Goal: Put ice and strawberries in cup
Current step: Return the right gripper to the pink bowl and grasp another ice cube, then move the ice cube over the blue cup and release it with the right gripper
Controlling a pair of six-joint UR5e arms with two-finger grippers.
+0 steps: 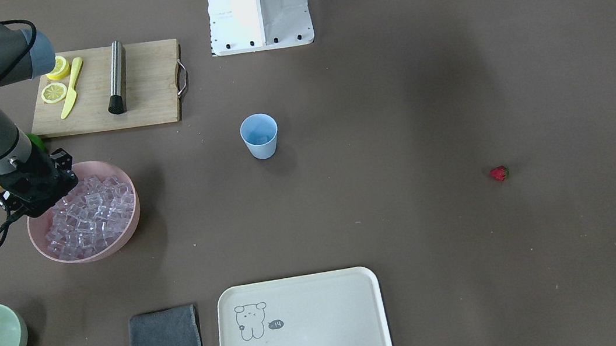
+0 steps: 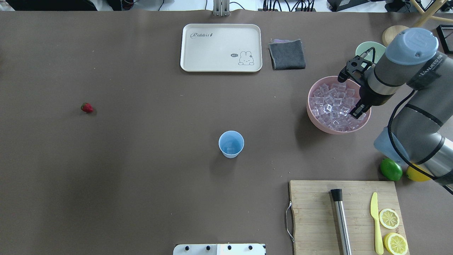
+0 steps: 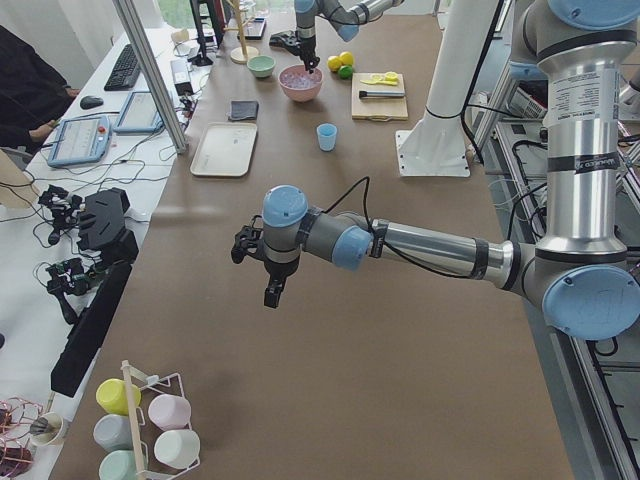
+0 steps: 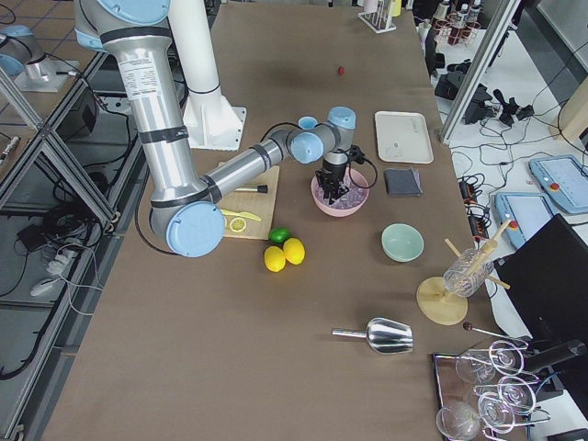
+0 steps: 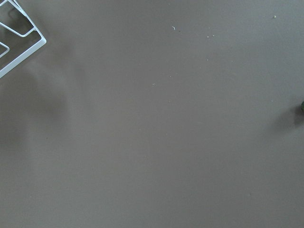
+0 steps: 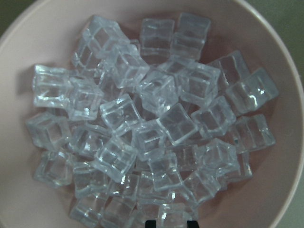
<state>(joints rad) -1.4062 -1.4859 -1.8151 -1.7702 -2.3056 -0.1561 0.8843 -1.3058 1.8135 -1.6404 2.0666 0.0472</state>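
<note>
Overhead exterior view: the cup [image 2: 231,143] stands upright near the table centre, clear of everything else. A pale patch at its bottom may be a cube, but this cannot be confirmed.

The ice [image 2: 332,102] is heaped in the pink bowl [image 2: 309,106], between 2 and 3 o'clock from the cup and well apart from it. The strawberry [image 2: 86,107] lies on the bare table at about 9 o'clock from the cup, also well apart, with nothing touching it.

The right gripper [image 2: 355,114] hangs over the 4 o'clock part of the bowl, its tips down at the level of the cubes. In the right wrist view the two fingertips [image 6: 151,223] show at the bottom edge with a narrow gap between them. Whether a cube is pinched there cannot be told.

The left gripper [image 3: 271,290] hangs above bare table on the strawberry's side. Its jaw opening cannot be told, and it carries nothing visible.

Assessment: the task is at an early stage. The step in hand is taking ice from the bowl. Carrying ice to the cup is left, and the whole strawberry transfer is not yet begun.
</note>
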